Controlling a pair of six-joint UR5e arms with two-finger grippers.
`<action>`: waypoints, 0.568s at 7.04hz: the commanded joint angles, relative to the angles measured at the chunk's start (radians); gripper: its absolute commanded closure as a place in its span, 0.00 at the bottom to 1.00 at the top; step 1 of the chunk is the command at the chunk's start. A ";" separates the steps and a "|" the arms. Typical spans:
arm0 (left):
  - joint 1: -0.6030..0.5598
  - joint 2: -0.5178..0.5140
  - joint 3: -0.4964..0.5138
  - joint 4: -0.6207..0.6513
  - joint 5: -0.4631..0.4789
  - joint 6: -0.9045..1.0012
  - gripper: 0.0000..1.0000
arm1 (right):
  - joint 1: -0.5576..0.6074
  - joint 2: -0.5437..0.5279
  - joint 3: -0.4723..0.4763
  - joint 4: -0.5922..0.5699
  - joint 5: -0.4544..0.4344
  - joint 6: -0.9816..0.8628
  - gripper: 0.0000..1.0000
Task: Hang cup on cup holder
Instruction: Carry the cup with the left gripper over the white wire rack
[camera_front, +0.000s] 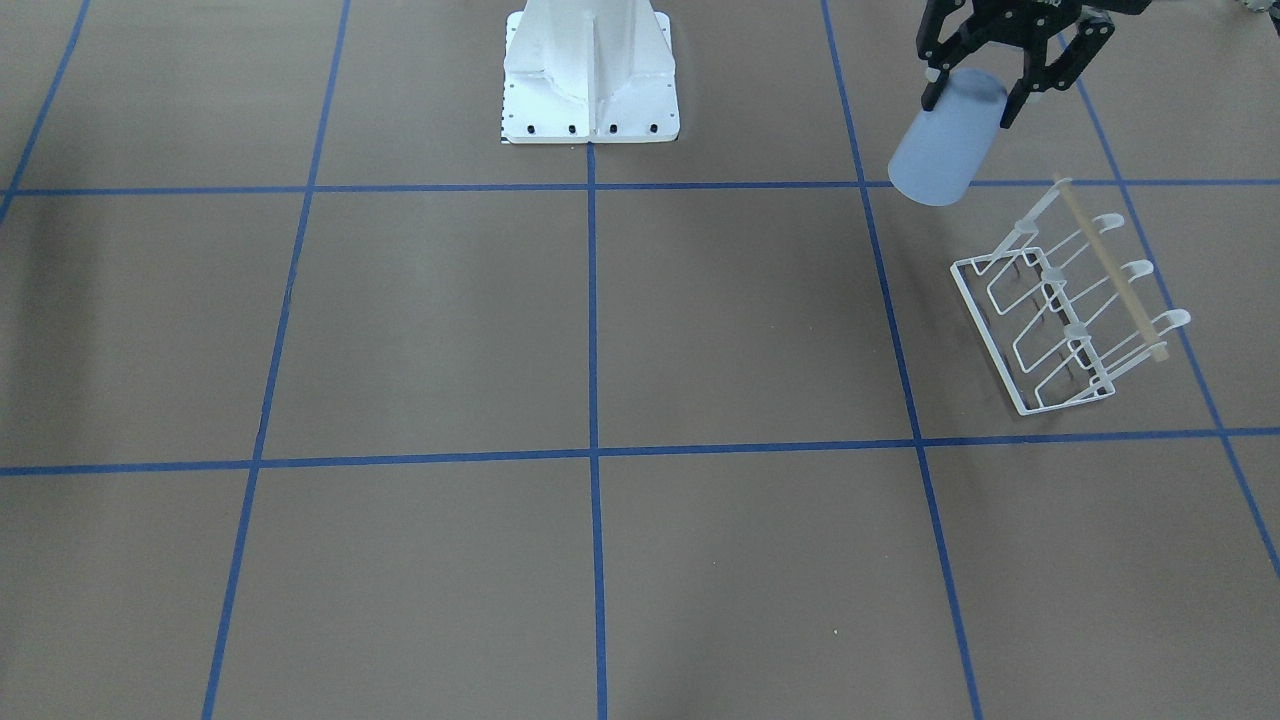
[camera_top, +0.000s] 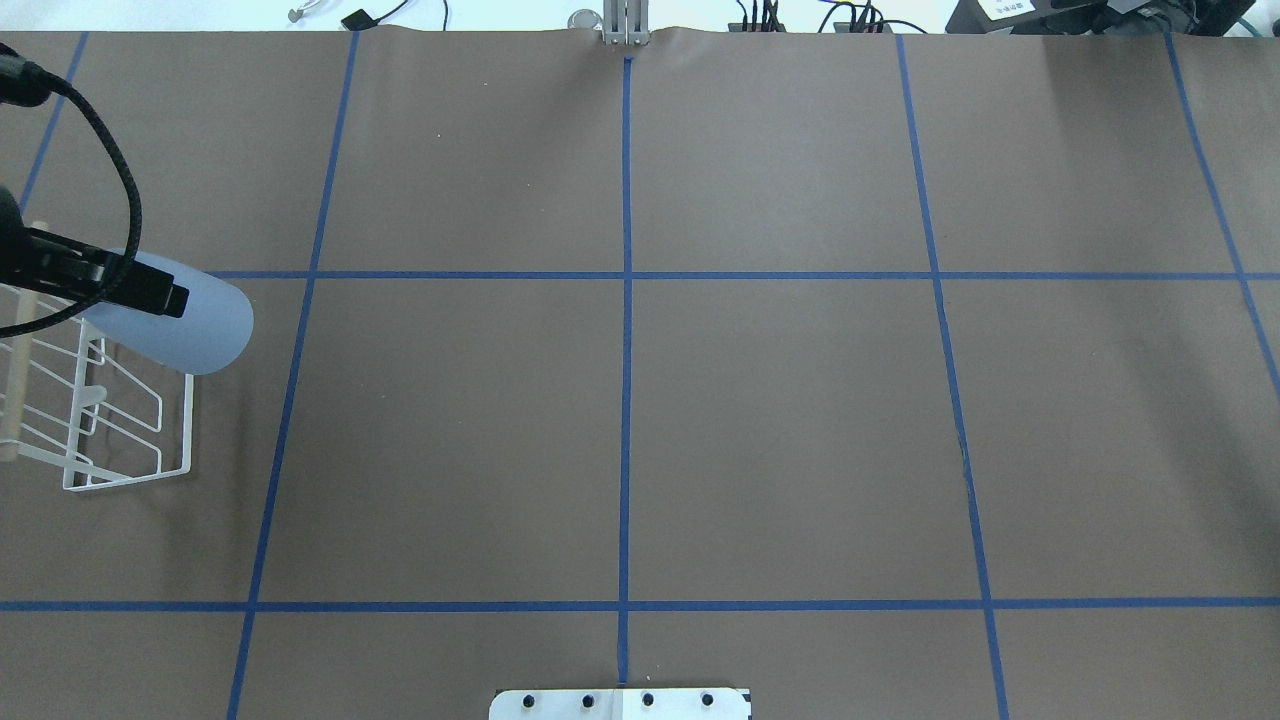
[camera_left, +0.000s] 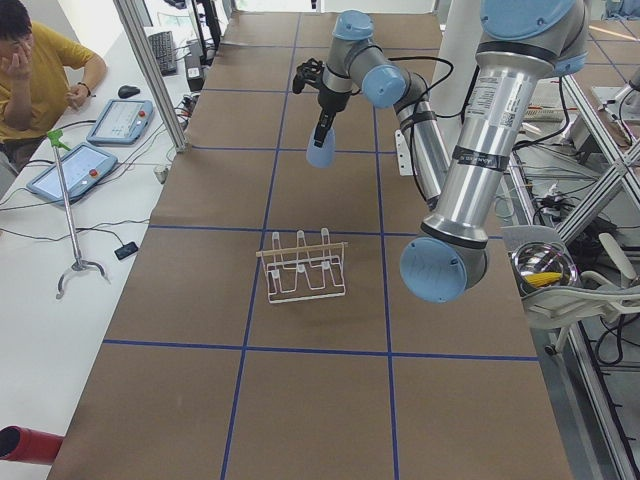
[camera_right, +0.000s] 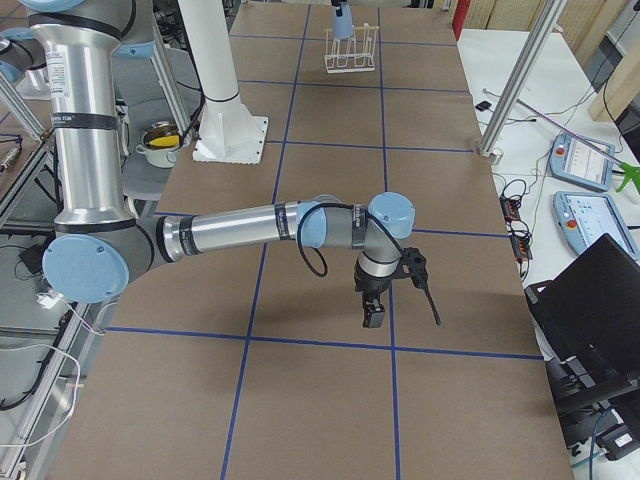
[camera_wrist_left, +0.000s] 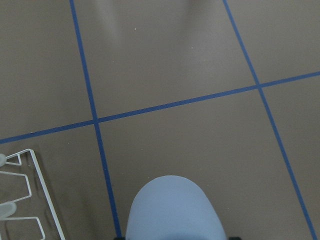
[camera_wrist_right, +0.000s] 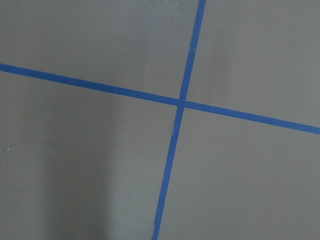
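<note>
The left gripper (camera_front: 972, 108) pinches the cup (camera_front: 945, 150) by its narrow base end between its fingers (camera_front: 933, 90). The cup's long axis is therefore tilted, with the wide rim end pointing down and toward the middle of the tabletop (camera_front: 450, 330). The cup hangs in the air, apart from the cup holder (camera_front: 1075, 330), which stands below it near the tabletop's left edge with its prongs (camera_front: 1140, 268) rising upward. The coming move likely turns on bringing that rim over one prong tip before lowering. The right gripper (camera_right: 375, 312) hovers well apart on the right side; its fingers are spread.
</note>
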 joint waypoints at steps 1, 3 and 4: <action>-0.073 0.038 0.034 0.025 -0.027 0.140 1.00 | 0.009 -0.017 0.009 -0.023 -0.006 0.001 0.00; -0.143 0.047 0.114 0.007 -0.064 0.224 1.00 | 0.009 -0.045 0.006 0.024 -0.001 0.002 0.00; -0.186 0.037 0.181 -0.022 -0.113 0.280 1.00 | 0.009 -0.055 0.006 0.047 -0.001 0.008 0.00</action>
